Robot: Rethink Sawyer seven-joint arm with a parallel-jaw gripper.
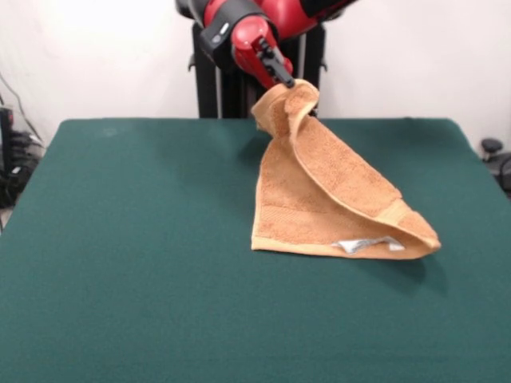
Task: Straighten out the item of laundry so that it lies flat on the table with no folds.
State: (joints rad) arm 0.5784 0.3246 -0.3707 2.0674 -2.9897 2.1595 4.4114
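The orange-tan terry towel (323, 191) is lifted by one corner and hangs in a folded cone shape. Its lower hem rests on the dark green table (128, 239), right of centre. A woven border band runs along the hem, and a small white care tag (363, 244) shows at the front hem. My gripper (286, 81) comes down from the red and black arm at the top and is shut on the towel's top corner, well above the table.
The robot's black pedestal (231, 80) stands behind the table's far edge. Dark cables and gear (16, 159) sit off the table's left side, and a dark object (495, 155) off the right side.
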